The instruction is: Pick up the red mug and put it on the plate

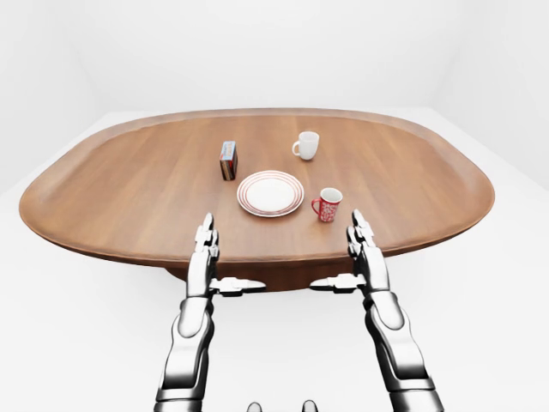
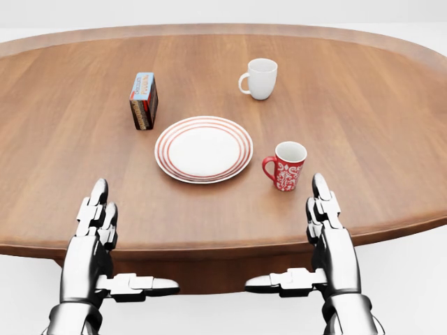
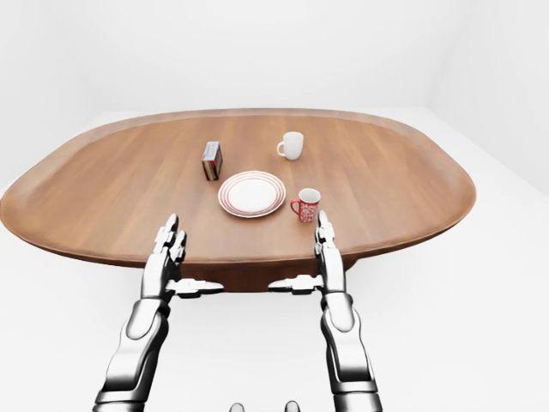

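The red mug [image 2: 288, 166], patterned in white, stands upright on the oval wooden table [image 2: 70, 160], its handle turned to the left. Just left of it lies the white plate [image 2: 203, 149] with red rings, nothing on it. My right hand [image 2: 290, 237] hovers at the table's near edge, directly below the mug in the head view and apart from it. Its fingers [image 2: 323, 206] are stretched out and the thumb points left. My left hand [image 2: 129, 241] mirrors it at the lower left, below the plate. Both hands are open and hold nothing.
A white mug [image 2: 260, 78] stands above and to the right of the plate. A small upright box [image 2: 144, 100] stands above and to its left. White floor and walls surround the table.
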### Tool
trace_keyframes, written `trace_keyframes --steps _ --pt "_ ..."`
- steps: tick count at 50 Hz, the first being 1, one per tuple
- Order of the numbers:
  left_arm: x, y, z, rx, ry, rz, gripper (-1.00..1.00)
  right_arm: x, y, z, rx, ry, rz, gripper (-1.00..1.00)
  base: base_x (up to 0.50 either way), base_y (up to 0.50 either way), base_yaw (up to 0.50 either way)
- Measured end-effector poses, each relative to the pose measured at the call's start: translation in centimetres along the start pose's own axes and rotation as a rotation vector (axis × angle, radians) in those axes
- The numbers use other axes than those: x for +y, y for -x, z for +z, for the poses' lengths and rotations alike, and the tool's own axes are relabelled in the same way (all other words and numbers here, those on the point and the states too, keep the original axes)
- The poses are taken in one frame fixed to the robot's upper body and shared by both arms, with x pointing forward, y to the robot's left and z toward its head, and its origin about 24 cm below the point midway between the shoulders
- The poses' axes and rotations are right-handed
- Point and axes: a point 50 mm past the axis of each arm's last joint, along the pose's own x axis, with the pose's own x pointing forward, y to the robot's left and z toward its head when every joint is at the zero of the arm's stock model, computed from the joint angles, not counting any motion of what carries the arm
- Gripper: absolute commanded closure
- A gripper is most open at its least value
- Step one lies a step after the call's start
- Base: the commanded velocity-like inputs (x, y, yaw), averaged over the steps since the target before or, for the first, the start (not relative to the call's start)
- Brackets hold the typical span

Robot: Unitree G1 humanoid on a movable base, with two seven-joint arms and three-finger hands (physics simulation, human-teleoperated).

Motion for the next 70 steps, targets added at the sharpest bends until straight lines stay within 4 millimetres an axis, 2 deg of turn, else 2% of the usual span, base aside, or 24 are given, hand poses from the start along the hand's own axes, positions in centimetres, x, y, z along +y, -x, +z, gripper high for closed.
trace_keyframes --steps 16,21,23,25,30,33,37,41,52,64,70 --pt "0.4 0.4 0.2 -0.028 -0.003 -0.013 -1.0 -0.5 0.2 0.2 0.002 0.028 -0.005 -1.0 0.0 0.0 0.0" --pt "0.4 0.6 1.3 -0.059 0.003 -0.016 -1.0 -0.6 0.3 1.0 -0.013 0.038 -0.006 -1.0 0.0 0.0 0.0" --pt "0.6 0.7 2.6 -0.089 0.018 -0.011 -1.0 -0.6 0.5 2.1 -0.041 0.048 -0.003 -1.0 0.0 0.0 0.0" --pt "0.8 0.8 4.4 -0.138 0.043 -0.001 -1.0 -0.5 0.7 4.1 -0.126 0.061 0.003 -1.0 0.0 0.0 0.0" --pt "2.0 2.0 10.9 -0.431 0.128 0.037 -1.0 0.1 1.6 9.8 -0.376 0.101 0.024 -1.0 0.0 0.0 0.0" --pt "2.6 3.2 14.1 -0.58 0.182 0.054 -1.0 0.4 2.5 12.5 -0.503 0.119 0.037 -1.0 0.0 0.0 0.0" --pt "3.2 4.7 16.8 -0.718 0.24 0.064 -1.0 0.7 3.7 15.0 -0.626 0.133 0.045 -1.0 0.0 0.0 0.0" --pt "3.5 5.8 18.5 -0.809 0.285 0.064 -1.0 0.9 4.6 16.6 -0.711 0.143 0.047 -1.0 0.0 0.0 0.0" --pt "3.7 7.2 20.4 -0.911 0.35 0.053 -1.0 1.0 6.1 18.5 -0.822 0.155 0.041 -1.0 0.0 0.0 0.0" --pt "3.9 7.5 20.9 -0.935 0.38 0.053 -1.0 0.9 6.6 19.0 -0.853 0.154 0.033 -1.0 0.0 0.0 0.0" --pt "3.9 7.4 21.0 -0.937 0.386 0.054 -1.0 0.9 6.7 19.0 -0.856 0.151 0.035 -1.0 0.45 0.17 0.0"
